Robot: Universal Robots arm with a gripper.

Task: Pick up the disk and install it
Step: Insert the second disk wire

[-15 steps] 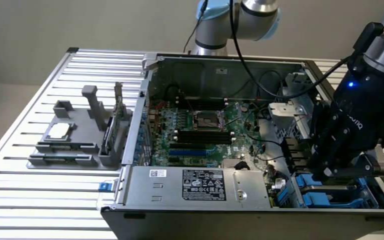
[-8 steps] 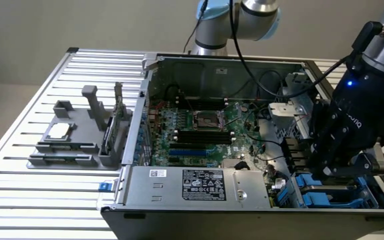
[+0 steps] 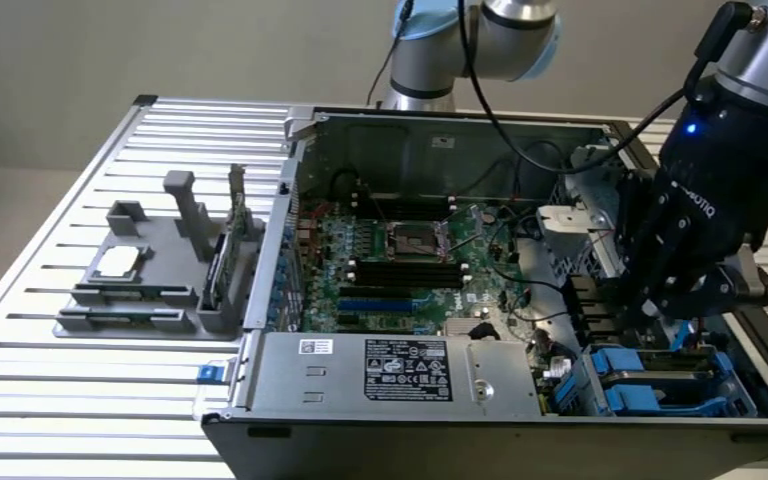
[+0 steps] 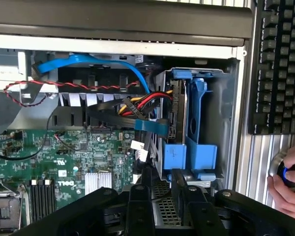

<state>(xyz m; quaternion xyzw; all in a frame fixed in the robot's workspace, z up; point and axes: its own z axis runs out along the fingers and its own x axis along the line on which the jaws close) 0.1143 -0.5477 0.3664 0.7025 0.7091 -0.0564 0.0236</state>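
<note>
Disk (image 4: 183, 147) in its blue carrier, already inside the open computer case (image 3: 464, 118), off the slatted tabletop (image 3: 37, 400). Stands on edge in the drive cage (image 4: 227, 113), at about four o'clock of the case in the exterior view, just beside the motherboard (image 3: 398, 250). Looks slid most of the way in; cannot tell whether fully seated or latched. Pincer (image 4: 162, 189) low over the cage, close to the carrier's near end; cannot tell whether clenched on it, pressing it, or released. Power leads (image 4: 142, 102) and a blue data connector (image 4: 152, 125) against the cage side, plugged or not unclear. By this reading: pick-up done, insertion near its end, final seating unconfirmed.
</note>
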